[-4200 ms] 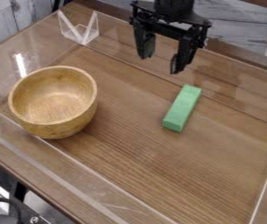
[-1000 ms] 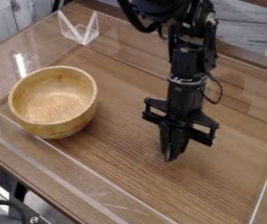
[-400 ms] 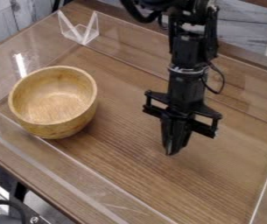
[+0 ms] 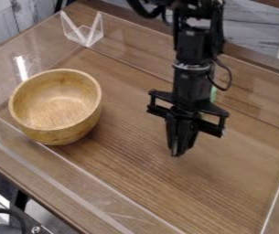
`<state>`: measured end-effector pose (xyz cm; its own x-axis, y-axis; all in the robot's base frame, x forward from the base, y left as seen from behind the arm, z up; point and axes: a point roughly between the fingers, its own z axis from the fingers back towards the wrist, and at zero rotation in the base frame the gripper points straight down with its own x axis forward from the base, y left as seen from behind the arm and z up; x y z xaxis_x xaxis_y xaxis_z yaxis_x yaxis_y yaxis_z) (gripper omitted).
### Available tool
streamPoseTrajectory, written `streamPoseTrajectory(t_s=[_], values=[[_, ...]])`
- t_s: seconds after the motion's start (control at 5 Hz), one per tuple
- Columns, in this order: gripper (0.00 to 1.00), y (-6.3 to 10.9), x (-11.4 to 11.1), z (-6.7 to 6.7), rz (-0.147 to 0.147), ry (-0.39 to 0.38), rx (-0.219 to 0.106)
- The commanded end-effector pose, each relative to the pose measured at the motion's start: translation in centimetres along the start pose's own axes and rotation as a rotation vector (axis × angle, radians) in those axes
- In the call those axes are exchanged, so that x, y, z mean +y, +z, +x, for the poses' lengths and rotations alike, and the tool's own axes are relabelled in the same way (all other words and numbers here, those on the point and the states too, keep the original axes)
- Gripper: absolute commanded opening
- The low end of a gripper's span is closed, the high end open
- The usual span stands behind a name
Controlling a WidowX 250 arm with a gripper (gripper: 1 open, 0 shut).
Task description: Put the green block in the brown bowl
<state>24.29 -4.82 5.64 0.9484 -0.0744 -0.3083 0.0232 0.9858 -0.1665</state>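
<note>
The black gripper (image 4: 181,144) is hanging right of the frame's centre, pointing almost straight down at the wooden tabletop (image 4: 117,174), with its tips sitting just above the surface. Its fingers are pressing close together, and the green block (image 4: 187,134) is showing only as a sliver on the table behind the gripper, mostly hidden by its dark upper body. The brown bowl (image 4: 56,106) is standing upright at the left of the frame, well apart from the gripper, its hollow facing up. A clear plastic stand (image 4: 81,28) is sitting at the upper left.
</note>
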Motion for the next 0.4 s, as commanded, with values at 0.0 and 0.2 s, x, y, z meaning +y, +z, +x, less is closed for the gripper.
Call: streamPoseTrajectory(t_s=[0.0, 0.2], values=[[0.00, 3.5, 0.0, 0.0, -0.013, -0.022, -0.100], [0.00, 7.7, 0.5, -1.0, -0.020, 0.003, -0.154]])
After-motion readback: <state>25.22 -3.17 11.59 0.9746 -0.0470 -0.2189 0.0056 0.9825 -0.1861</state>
